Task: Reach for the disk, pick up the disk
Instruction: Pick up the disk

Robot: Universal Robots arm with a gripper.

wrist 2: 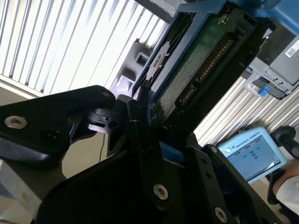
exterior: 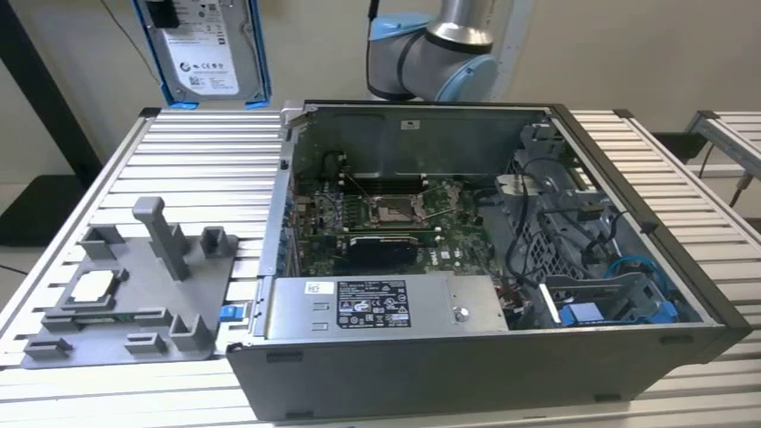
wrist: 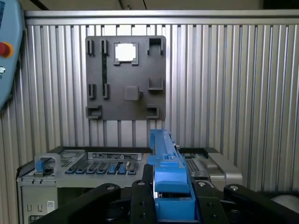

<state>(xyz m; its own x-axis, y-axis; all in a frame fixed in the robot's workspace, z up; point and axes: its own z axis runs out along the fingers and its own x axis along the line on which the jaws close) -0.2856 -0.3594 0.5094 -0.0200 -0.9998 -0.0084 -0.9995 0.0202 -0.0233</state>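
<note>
In the exterior view, a grey fixture [exterior: 131, 294] lies on the exterior view's left of the ribbed tabletop [exterior: 191, 152], with a chip [exterior: 95, 285] seated in it. Above and behind it, the disk [exterior: 205, 49] hangs well clear of the tabletop. It is upright, its long axis vertical and its label facing the camera. The open case [exterior: 476, 357] fills the middle and right, and the arm [exterior: 434, 53] rises behind the case.

In the first wrist view the tool [wrist: 170, 198] is clamped on the disk [wrist: 168, 172], one black finger on each side of the blue carrier. The disk runs edge-on straight out from between the fingers, so its long axis follows the tool's own. The second wrist view shows the same grip, with the green circuit side of the disk [wrist 2: 196, 60] exposed. Judging by this, the pick-up is already made: the disk is off any support and carried only by the tool.
</note>
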